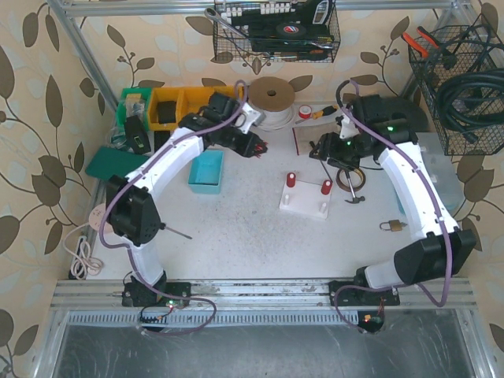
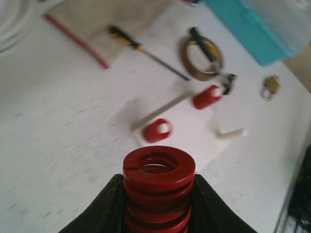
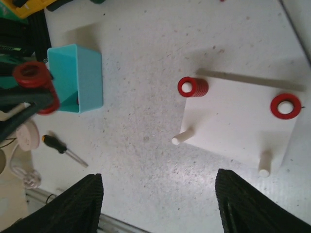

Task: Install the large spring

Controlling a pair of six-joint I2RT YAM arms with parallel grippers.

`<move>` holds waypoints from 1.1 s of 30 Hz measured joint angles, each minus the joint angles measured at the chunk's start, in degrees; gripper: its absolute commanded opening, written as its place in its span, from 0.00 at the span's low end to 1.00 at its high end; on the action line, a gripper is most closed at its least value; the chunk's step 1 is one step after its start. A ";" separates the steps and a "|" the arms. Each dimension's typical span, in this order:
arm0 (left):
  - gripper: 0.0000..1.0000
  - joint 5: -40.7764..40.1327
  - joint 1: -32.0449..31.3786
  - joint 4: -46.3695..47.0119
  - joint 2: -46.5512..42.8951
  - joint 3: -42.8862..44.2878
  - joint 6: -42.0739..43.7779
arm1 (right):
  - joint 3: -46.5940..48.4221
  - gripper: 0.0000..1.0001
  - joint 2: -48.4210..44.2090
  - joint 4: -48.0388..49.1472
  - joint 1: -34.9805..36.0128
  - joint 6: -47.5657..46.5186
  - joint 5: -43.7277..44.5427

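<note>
My left gripper [image 2: 158, 204] is shut on the large red spring [image 2: 158, 187], held in the air at the back of the table, left of the white peg plate. The spring also shows in the right wrist view [image 3: 36, 83] and in the top view [image 1: 256, 148]. The white plate [image 1: 305, 198] carries two red springs [image 1: 290, 179] [image 1: 326, 187] on its far pegs and two bare white pegs [image 3: 182, 137] [image 3: 264, 165] on its near side. My right gripper [image 3: 158, 208] is open and empty, high above the table near the plate.
A teal bin [image 1: 206, 172] stands left of the plate. A screwdriver [image 2: 146, 51], a tape ring [image 2: 201, 58], a hammer and a padlock [image 1: 391, 226] lie around the plate's far and right sides. Yellow and green bins [image 1: 161, 106] and a tape roll [image 1: 272, 96] stand at the back.
</note>
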 measured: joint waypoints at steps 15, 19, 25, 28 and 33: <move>0.00 11.74 -8.37 12.52 3.06 -0.39 9.22 | 2.99 0.56 2.86 -0.31 -1.09 -0.76 -12.41; 0.00 12.68 -10.25 11.61 4.72 -0.20 13.94 | 2.99 0.54 2.91 -0.24 -1.75 -0.20 -14.53; 0.00 13.75 -12.74 10.56 4.85 -0.20 17.35 | 2.93 0.53 3.30 0.02 -1.81 1.11 -16.65; 0.00 13.97 -13.14 10.25 4.85 -0.20 18.25 | 1.92 0.52 3.37 0.39 -1.70 1.60 -17.22; 0.00 13.97 -13.16 10.10 4.83 -0.22 18.95 | 0.11 0.53 3.87 0.09 -0.57 1.73 -17.29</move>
